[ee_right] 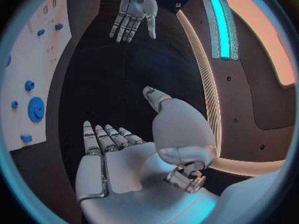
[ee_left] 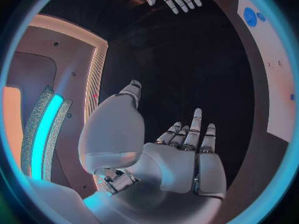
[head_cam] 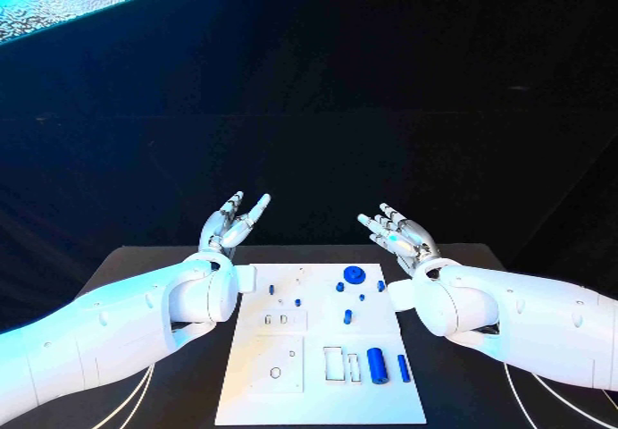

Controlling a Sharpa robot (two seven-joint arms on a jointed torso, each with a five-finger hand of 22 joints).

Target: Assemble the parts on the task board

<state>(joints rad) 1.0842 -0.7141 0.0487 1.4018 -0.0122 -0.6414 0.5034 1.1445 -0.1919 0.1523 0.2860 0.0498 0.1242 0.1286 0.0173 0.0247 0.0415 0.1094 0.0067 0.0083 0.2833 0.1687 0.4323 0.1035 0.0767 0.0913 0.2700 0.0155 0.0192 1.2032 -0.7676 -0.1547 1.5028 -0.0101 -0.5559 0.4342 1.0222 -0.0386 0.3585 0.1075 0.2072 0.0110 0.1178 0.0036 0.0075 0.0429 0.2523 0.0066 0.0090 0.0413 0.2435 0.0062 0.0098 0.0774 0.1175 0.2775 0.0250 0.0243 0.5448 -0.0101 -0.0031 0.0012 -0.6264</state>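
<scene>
Both hands empty, fingers spread: left hand (head_cam: 235, 221), right hand (head_cam: 396, 234) raised beyond task board (head_cam: 322, 393); a careless descent could scatter the loose blue parts (head_cam: 376, 365).

The board (head_cam: 322, 393) is whole in the head view, just above its bottom edge; both wrist views catch only a strip of it. Its smallest blue parts (head_cam: 297, 302) are too small to tell apart
</scene>
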